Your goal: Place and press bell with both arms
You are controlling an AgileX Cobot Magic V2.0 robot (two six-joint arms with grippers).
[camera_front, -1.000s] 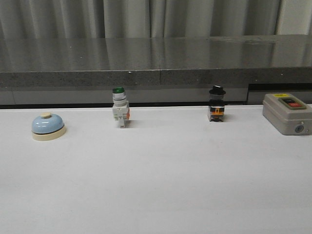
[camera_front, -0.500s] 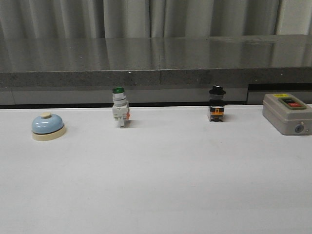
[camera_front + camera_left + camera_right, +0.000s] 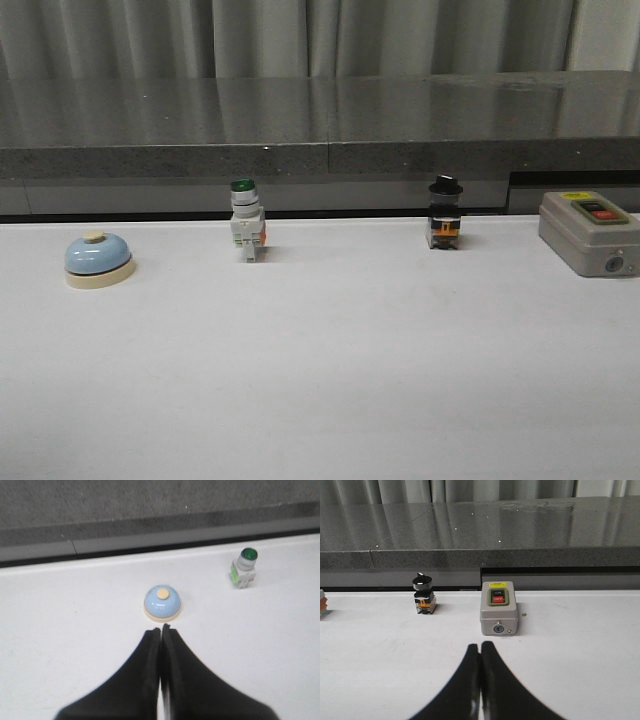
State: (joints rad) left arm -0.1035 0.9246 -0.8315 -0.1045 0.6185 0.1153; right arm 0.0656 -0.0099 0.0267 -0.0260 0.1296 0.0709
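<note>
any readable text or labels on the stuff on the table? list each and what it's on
"ON": upper black button of the grey switch box, small but just legible in the right wrist view.
"OFF": red button below it on the same box.
Yellow sticker at the box's top edge: print too small to read.
Bell, green-capped pushbutton, black-knob selector switch: no readable text.

White table point(image 3: 320, 380) fills lower frame. Bell point(image 3: 99, 259) at left edge, mid-height. Green-capped switch point(image 3: 246, 222) left of centre, black-knob switch point(image 3: 445, 214) right of centre, both upright. Grey box point(image 3: 590, 232) with red button at right edge. Dark grey ledge point(image 3: 320, 120) behind, curtains point(image 3: 300, 35) along top.
</note>
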